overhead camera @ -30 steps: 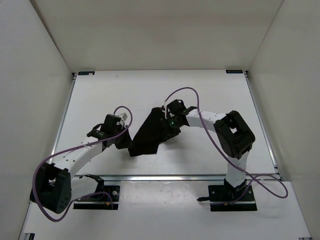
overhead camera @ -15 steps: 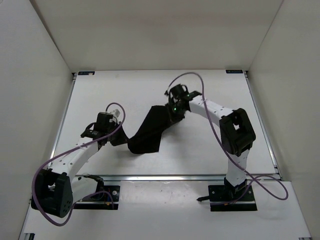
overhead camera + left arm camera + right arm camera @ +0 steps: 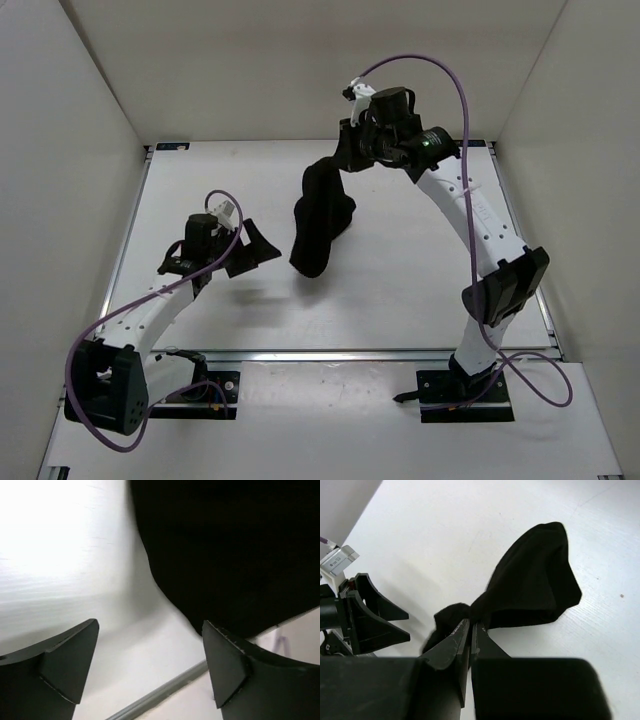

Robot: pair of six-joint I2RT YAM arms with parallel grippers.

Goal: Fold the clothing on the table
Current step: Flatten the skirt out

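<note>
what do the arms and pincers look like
The left arm and right arm have white links and black joints. A purple cable trails along each. The left pincer and right pincer have black wedge-shaped fingers. A green light glows near the right wrist.

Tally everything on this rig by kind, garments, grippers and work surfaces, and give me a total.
Black clothing: 1
Grippers: 2 (left gripper, right gripper)
White table: 1
Total: 4
</note>
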